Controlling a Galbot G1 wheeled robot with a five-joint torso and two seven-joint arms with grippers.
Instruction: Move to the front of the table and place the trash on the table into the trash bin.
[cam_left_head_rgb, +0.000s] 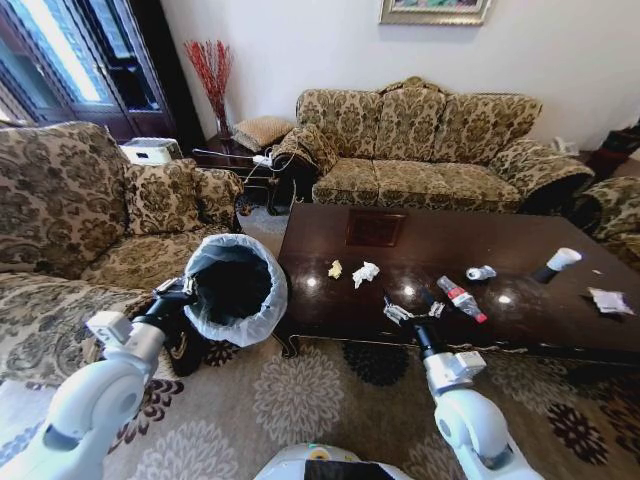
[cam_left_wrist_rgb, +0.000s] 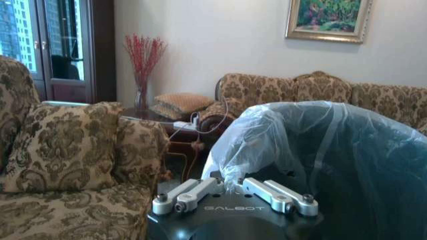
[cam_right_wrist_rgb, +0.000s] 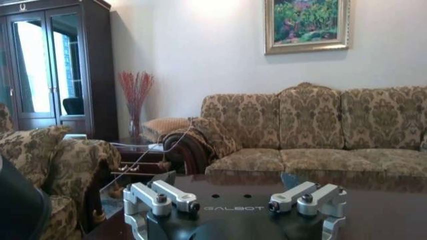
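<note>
Trash all sits on the table (cam_left_head_rgb: 520, 325); none binned, as far as you can see. Your left gripper (cam_left_head_rgb: 181, 287) pinches the bin's (cam_left_head_rgb: 236, 290) bag rim, holding it off the table's left end. Yellow scrap (cam_left_head_rgb: 335, 269), tissue (cam_left_head_rgb: 366, 273), bottle (cam_left_head_rgb: 460, 297), can (cam_left_head_rgb: 481, 272), cup (cam_left_head_rgb: 556, 263), wrapper (cam_left_head_rgb: 609, 300) remain. Right gripper (cam_left_head_rgb: 412, 312), spread, hovers beside the bottle.

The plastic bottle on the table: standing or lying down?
Lying down. The plastic bottle rests on its side on the table, near the right gripper.
</note>
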